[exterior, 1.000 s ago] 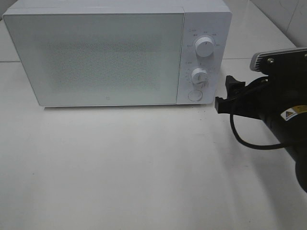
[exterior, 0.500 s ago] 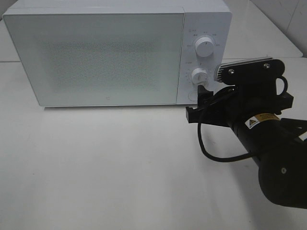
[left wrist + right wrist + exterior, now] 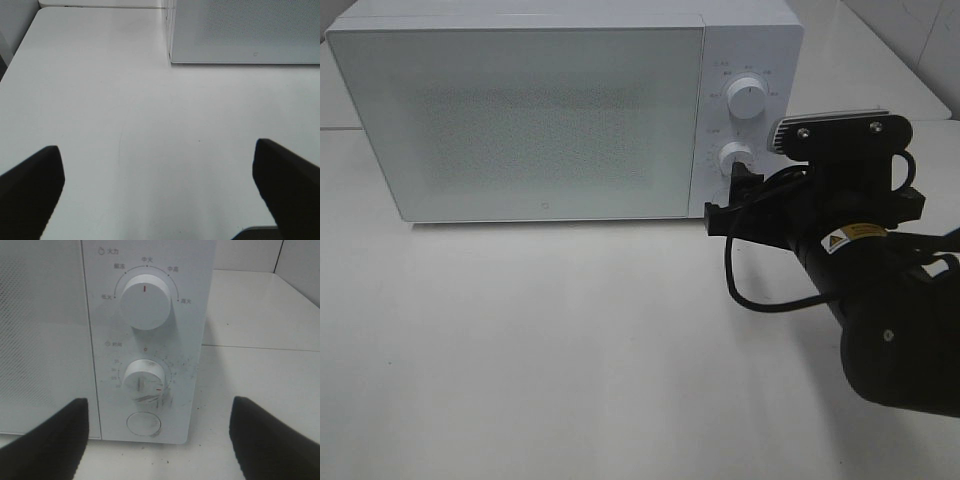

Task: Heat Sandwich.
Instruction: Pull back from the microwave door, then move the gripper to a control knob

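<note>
Here we see the arm (image 3: 880, 300) at frame right stretched leftward, its gripper (image 3: 728, 205) wide open, empty, facing the microwave (image 3: 520, 110) and its lower knob (image 3: 735, 158).

Microwave (image 3: 520, 110) door hides inside; right arm (image 3: 860, 270) covers round btn (image 3: 144, 423) in high view; dial (image 3: 748, 100) txt unreadable there.

Robot test bench dressed as a kitchen counter, not a lived-in home kitchen.

A white microwave (image 3: 560, 110) fills the upper left and centre of the overhead frame, standing on a plain white table (image 3: 570, 350). Its power dial (image 3: 145, 301) and timer dial (image 3: 145, 377) carry Chinese markings. Pale wall tiles (image 3: 925, 35) show at upper right. A black robot arm (image 3: 880, 310) bearing a yellow warning label (image 3: 847, 238) and a loose cable (image 3: 760, 300) occupies the right side.
</note>
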